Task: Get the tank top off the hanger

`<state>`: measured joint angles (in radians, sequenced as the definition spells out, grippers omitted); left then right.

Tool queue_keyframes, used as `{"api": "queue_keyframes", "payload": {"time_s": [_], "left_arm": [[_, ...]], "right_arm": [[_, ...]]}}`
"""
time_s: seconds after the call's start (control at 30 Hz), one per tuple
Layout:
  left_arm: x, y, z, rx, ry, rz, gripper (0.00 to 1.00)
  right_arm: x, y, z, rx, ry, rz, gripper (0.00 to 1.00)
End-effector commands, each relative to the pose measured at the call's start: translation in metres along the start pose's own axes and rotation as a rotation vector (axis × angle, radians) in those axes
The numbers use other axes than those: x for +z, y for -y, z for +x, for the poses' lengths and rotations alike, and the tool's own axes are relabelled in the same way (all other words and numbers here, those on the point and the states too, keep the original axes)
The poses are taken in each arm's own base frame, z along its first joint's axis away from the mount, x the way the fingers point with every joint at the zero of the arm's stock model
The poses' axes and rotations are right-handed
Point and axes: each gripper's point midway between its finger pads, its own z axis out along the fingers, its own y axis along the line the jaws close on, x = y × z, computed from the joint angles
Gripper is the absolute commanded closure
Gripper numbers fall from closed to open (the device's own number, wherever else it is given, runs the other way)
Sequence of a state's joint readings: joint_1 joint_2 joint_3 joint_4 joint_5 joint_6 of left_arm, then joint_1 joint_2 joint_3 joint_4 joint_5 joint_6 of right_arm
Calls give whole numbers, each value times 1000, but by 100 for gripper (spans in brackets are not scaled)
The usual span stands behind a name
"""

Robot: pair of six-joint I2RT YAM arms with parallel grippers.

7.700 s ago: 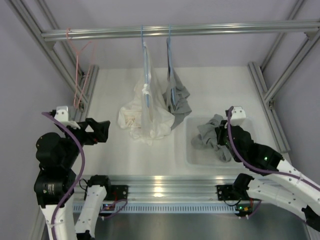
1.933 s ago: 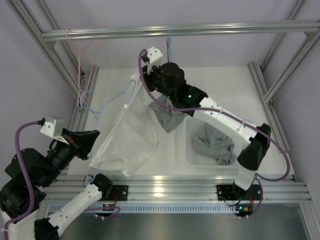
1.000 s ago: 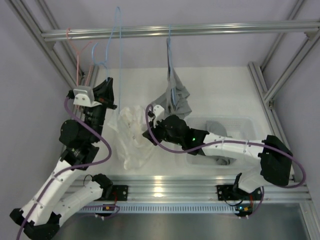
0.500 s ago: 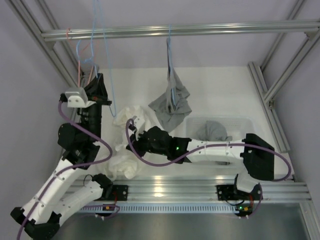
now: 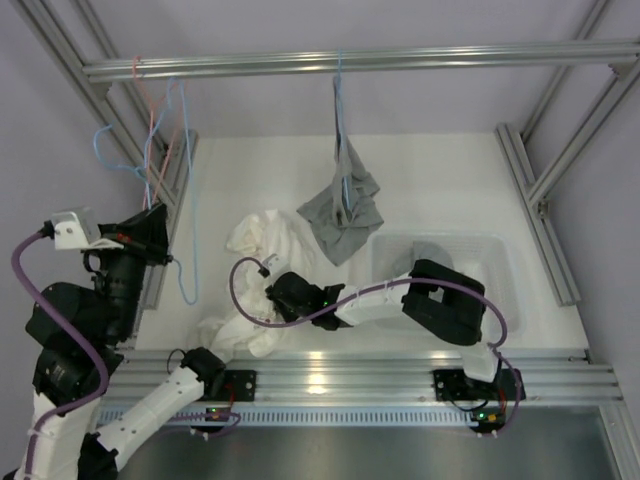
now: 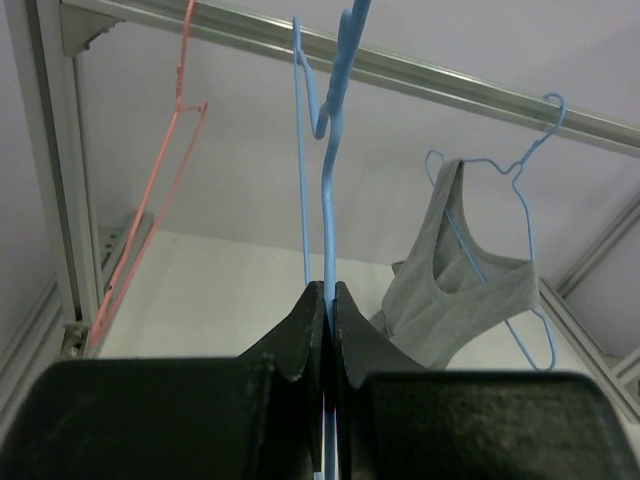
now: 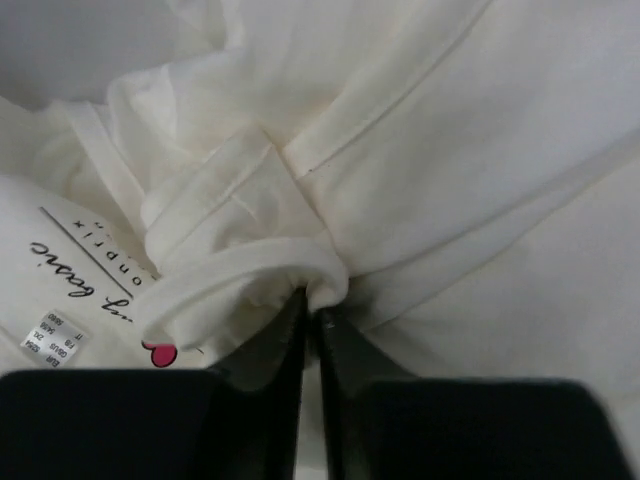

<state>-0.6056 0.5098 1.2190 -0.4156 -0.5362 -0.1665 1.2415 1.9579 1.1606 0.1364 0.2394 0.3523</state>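
Both tools are closed: the blue hanger [image 6: 327, 200], carried further left, is clamped by the left tool [image 6: 328, 290]; the white tank top [image 7: 450, 150] is pinched by the right tool [image 7: 310, 300].

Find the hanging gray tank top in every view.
Top external: hanging gray tank top at center, below the metal rail.
Left wrist: right of middle, under the same rail.
Right wrist: not in it.
Shared landmark: the metal rail, which the top hangs from.
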Motion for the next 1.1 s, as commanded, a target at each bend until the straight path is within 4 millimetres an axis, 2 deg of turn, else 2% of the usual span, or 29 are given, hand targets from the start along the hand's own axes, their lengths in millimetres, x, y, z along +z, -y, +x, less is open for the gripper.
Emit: {"api": "queue_keyframes", "payload": {"time_s": [0.0, 0.07, 0.1, 0.13, 0.17, 0.2, 0.23, 0.27, 0.3, 0.33, 0.37, 0.4, 0.43, 0.47, 0.5, 0.53, 0.57, 0.6, 0.63, 0.7, 0.83, 0.9, 0.97, 1.0, 1.03, 1.07], "left_arm": [[-22, -3, 52, 52, -274, 23, 100], [-29, 3, 76, 82, -397, 65, 100], [-32, 5, 81, 86, -426, 77, 100], [-33, 6, 83, 84, -446, 81, 100], [-37, 4, 88, 90, -476, 77, 100], [-39, 3, 88, 87, -483, 73, 100], [-41, 2, 86, 79, -483, 68, 100], [-41, 1, 85, 80, -487, 60, 100], [-44, -4, 87, 94, -505, 36, 100], [-41, -5, 86, 103, -517, 22, 100], [-40, -6, 87, 119, -528, 11, 100], [-39, -8, 89, 139, -545, -2, 100], [-30, -8, 94, 180, -569, -21, 100], [-25, -4, 88, 185, -561, -13, 100], [-14, 2, 92, 205, -580, -11, 100], [-7, 4, 89, 230, -577, -9, 100], [-1, 9, 76, 228, -547, -6, 100], [8, 11, 72, 240, -535, -16, 100], [22, 15, 77, 273, -548, -32, 100], [46, 18, 73, 310, -535, -82, 100], [88, 41, 57, 301, -466, -83, 100], [111, 49, 43, 311, -418, -110, 100], [128, 45, 32, 318, -383, -161, 100], [137, 52, 32, 302, -384, -120, 100], [153, 38, 23, 284, -363, -152, 100], [161, 33, 18, 263, -351, -150, 100]], "right_arm": [[12, -5, -8, 48, -1, -31, 77], [5, 3, -12, 64, 10, -17, 51], [-2, 4, -19, 64, 29, -12, 38], [-19, 4, -40, 56, 81, -21, 36], [-28, 5, -43, 43, 94, -25, 35], [-45, 3, -62, 43, 140, -43, 34], [-54, 2, -69, 23, 159, -52, 34], [-62, 4, -67, 15, 159, -63, 34], [-81, 2, -83, 22, 205, -81, 34], [-91, 4, -87, 24, 220, -79, 34], [-98, 9, -80, 23, 214, -74, 33], [-119, 8, -95, 36, 264, -94, 30], [-127, 7, -96, 37, 274, -108, 27], [-134, 9, -89, 32, 270, -116, 24], [-150, 8, -99, 32, 307, -138, 14], [-158, 5, -99, 25, 313, -165, 12], [-162, 5, -95, 23, 310, -175, 11], [-175, 5, -102, 28, 337, -190, 9], [-180, 4, -101, 28, 340, -202, 9], [-193, 4, -104, 37, 362, -220, 1], [-206, 4, -105, 44, 383, -236, 1], [-210, 4, -105, 41, 386, -239, 1], [-212, 4, -103, 41, 383, -242, 1], [-216, 3, -104, 43, 391, -246, 1], [-216, 4, -102, 46, 389, -243, 1], [-217, 5, -101, 46, 389, -243, 1]]}}
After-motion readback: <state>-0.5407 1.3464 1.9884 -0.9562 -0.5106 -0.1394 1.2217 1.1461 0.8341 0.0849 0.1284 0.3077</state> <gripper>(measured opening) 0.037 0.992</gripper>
